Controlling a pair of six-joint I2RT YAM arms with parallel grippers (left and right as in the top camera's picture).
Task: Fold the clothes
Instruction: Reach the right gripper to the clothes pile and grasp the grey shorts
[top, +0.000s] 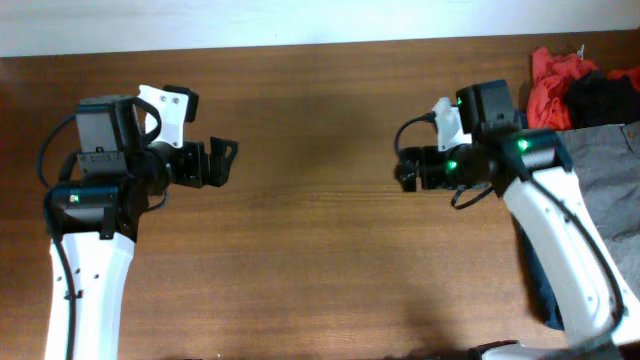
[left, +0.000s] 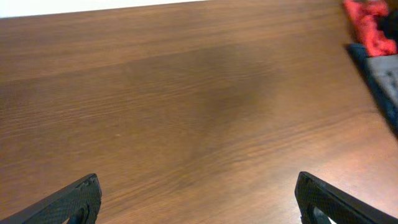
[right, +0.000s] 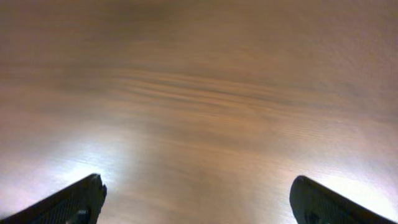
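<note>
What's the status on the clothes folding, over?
Left claw open, empty. Right claw open, empty. Grey trousers untouched at far right, partly under right arm. Red garment beside them.

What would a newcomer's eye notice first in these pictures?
The robot's left fingers and right fingers, spread and empty, face each other over the brown table. At its right edge lie a red garment, a black garment and the grey trousers.
</note>
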